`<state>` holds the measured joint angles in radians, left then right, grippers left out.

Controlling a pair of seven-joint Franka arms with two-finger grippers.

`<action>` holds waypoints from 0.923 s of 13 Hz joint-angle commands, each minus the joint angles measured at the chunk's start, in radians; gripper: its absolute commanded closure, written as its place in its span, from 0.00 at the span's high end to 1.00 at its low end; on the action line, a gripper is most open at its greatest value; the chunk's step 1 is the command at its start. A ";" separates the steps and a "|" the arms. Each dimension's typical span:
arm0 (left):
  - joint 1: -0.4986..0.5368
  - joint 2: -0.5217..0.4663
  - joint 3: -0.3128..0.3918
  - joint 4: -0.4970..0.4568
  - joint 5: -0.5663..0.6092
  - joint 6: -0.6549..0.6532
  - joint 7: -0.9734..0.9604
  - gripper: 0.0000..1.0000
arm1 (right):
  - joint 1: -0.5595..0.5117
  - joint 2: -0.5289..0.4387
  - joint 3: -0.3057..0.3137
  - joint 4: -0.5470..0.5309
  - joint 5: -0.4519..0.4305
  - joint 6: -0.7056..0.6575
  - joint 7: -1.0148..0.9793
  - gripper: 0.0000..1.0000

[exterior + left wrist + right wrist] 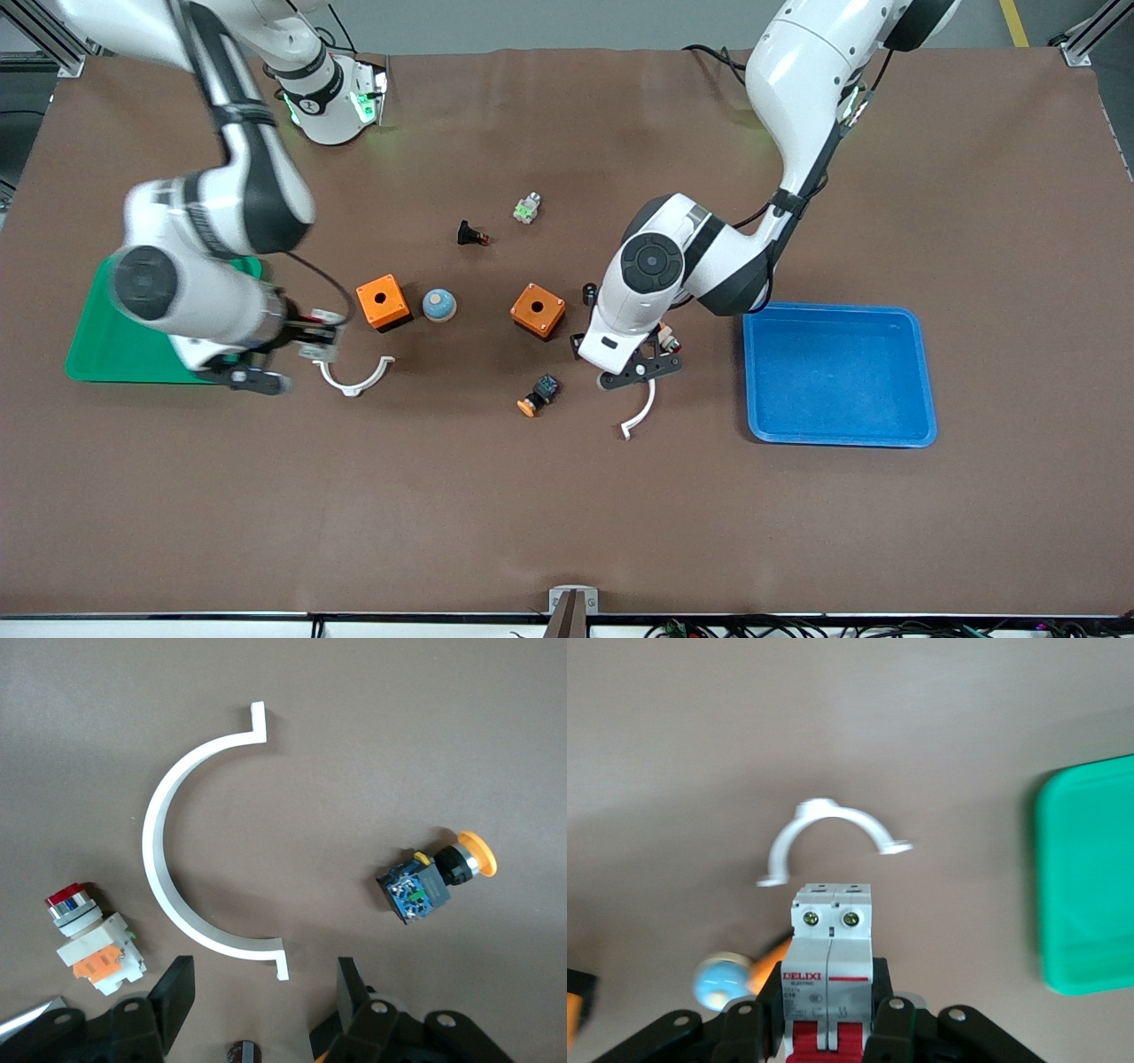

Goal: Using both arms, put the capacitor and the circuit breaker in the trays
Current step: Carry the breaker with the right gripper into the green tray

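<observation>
Nearest the front edge of the brown worktop (567, 514) lies a white curved plastic clamp (640, 415), under the left gripper (640, 372), whose fingers (173, 992) are released. Beside the green tray (106, 350) at the right arm's end, the right gripper (306, 341) grasps the white-grey circuit breaker with red toggles (830, 979).

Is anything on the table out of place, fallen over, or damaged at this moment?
Nothing stands out. The right gripper holds the circuit breaker squarely, beside the green tray. The left gripper is open over a white clamp. No part looks broken.
</observation>
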<state>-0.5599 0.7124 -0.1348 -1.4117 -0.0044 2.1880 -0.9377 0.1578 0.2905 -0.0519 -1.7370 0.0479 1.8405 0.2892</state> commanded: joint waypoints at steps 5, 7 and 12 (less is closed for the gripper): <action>-0.018 0.007 0.012 0.033 -0.005 -0.001 -0.006 0.73 | -0.407 0.008 0.020 -0.030 -0.048 0.028 -0.520 0.13; -0.020 0.010 0.011 0.031 -0.005 -0.002 -0.006 0.73 | -0.463 0.025 0.020 -0.038 -0.124 0.074 -0.564 0.13; -0.043 0.001 0.004 -0.039 0.000 -0.024 -0.111 0.74 | -0.572 0.044 0.020 -0.191 -0.143 0.308 -0.677 0.13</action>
<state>-0.5777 0.7142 -0.1363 -1.4276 -0.0044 2.1689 -0.9814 -0.3784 0.3533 -0.0558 -1.8602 -0.0667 2.0851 -0.3789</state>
